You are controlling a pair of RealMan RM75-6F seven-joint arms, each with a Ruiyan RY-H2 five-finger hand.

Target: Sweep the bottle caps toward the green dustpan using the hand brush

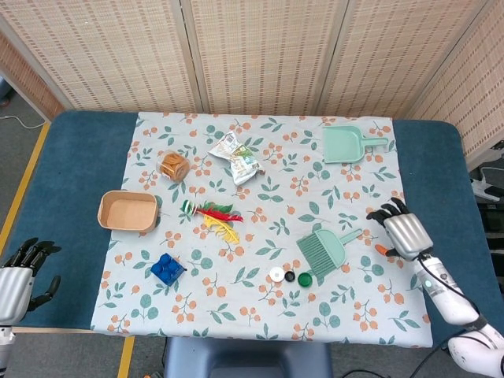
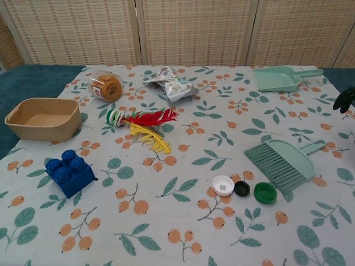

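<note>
Right hand [image 1: 402,233] hovers empty over the floral-cloth tabletop [image 1: 370,307], fingers spread, just right of the handle of the mint-green plastic hand brush [image 1: 324,248], not touching it. Left hand [image 1: 20,276] empty, fingers loosely apart, far left of the brush, off the cloth. White, black and green bottle caps [image 1: 288,276] lie in a row just in front of the brush bristles. Green plastic dustpan [image 1: 346,145] lies well behind the brush, near the cloth's far edge.
</note>
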